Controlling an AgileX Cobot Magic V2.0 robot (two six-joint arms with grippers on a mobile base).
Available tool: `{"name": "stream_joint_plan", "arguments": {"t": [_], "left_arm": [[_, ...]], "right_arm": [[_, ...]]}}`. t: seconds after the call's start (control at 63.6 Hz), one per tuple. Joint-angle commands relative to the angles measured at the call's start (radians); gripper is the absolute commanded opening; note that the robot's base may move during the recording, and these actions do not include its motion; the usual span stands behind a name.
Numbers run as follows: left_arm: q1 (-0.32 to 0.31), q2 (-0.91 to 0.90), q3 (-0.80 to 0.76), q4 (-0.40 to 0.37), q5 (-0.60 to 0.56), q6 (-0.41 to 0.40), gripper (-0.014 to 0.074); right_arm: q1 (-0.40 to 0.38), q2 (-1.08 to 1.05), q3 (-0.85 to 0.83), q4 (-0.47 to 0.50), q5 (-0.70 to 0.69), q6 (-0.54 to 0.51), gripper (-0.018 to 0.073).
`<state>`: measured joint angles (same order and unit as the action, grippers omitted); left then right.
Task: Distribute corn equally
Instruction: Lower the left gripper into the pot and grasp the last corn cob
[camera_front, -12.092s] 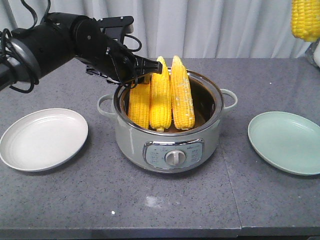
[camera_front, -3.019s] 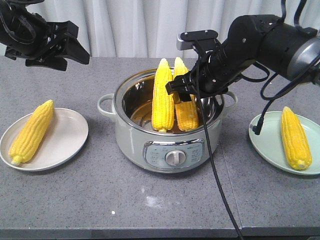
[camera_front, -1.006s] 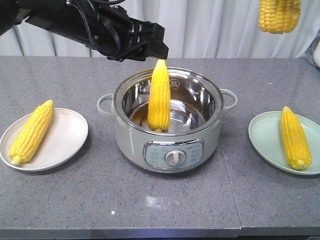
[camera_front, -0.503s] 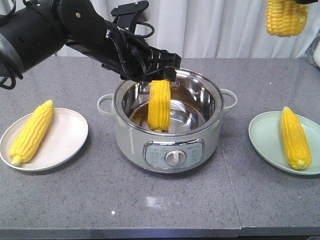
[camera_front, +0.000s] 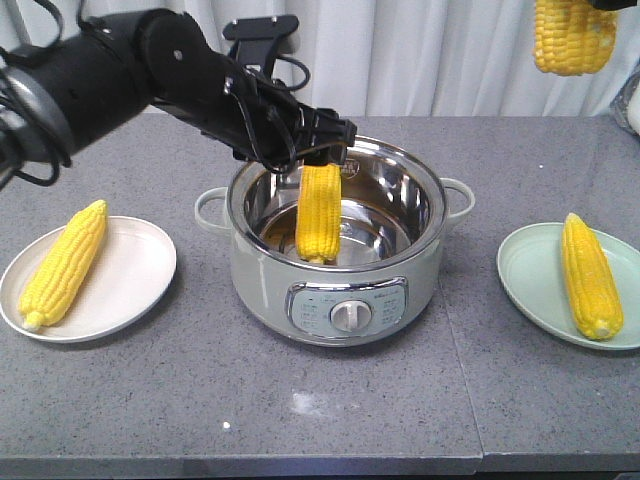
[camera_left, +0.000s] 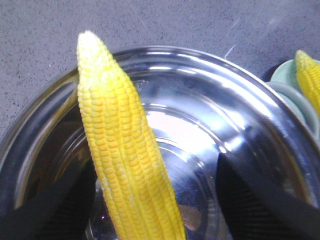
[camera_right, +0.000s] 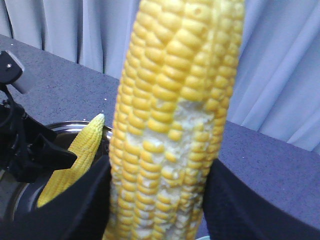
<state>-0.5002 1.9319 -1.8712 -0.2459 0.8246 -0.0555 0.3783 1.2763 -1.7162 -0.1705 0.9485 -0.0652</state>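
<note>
White plate (camera_front: 130, 265), far left, round and glossy: left cob (camera_front: 62, 262) lies flat on it. Long axis diagonal, tip to the back-right, butt at the front-left rim.

Left gripper (camera_front: 318, 152) sits over the middle of the pot (camera_front: 335, 290). Its fingers (camera_left: 45, 200) straddle the pot cob (camera_front: 319, 212), spread. In the wrist view there's a clear gap on one side, so no clamp.

Pot cob is inside the pot, near upright, leaning slightly, butt on the floor, tip up. Tip is hidden behind the gripper from the front; the wrist view shows it pale and tapered. Kernel rows are even, bright yellow.

Pot: round, pale grey-green shell, shiny steel liner, loop handle on each side, front panel with a round dial.

Green plate (camera_front: 530, 280), right, round, matte pale green: right cob (camera_front: 590, 275) lies flat on it. Long axis runs roughly front to back, tip to the back, butt near the front rim.

Right gripper (camera_right: 160, 200) is high up at top right, fingers (camera_right: 75, 210) clamped on both sides of the held cob (camera_front: 573, 35). Long axis vertical, blunt end down from the front, top cropped. The wrist view shows a patch of crushed, pale kernels mid-cob.

Table (camera_front: 320, 400): grey speckled stone look, flat.
</note>
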Motion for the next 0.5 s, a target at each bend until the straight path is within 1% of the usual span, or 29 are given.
{"name": "stream_joint_plan", "arguments": {"t": [0.0, 0.157, 0.283, 0.377, 0.487], "left_arm": [[-0.002, -0.031, -0.033, -0.012, -0.069, -0.044, 0.0504], [-0.002, -0.004, -0.032, 0.002, -0.079, -0.053, 0.0504], [-0.002, 0.013, -0.032, 0.03, -0.078, -0.084, 0.0504], [-0.002, 0.034, -0.032, 0.027, -0.078, -0.111, 0.0504], [-0.003, 0.056, -0.032, 0.005, -0.07, -0.111, 0.0504]], "right_arm": [[-0.008, -0.029, -0.03, -0.034, -0.074, -0.004, -0.0005], [-0.008, -0.029, -0.03, -0.056, -0.064, -0.004, -0.0005], [-0.008, -0.029, -0.03, -0.063, -0.052, -0.004, -0.0005], [-0.008, -0.029, -0.03, -0.064, -0.052, -0.004, -0.0005], [-0.008, -0.029, -0.03, -0.064, -0.053, -0.004, -0.0005]]}}
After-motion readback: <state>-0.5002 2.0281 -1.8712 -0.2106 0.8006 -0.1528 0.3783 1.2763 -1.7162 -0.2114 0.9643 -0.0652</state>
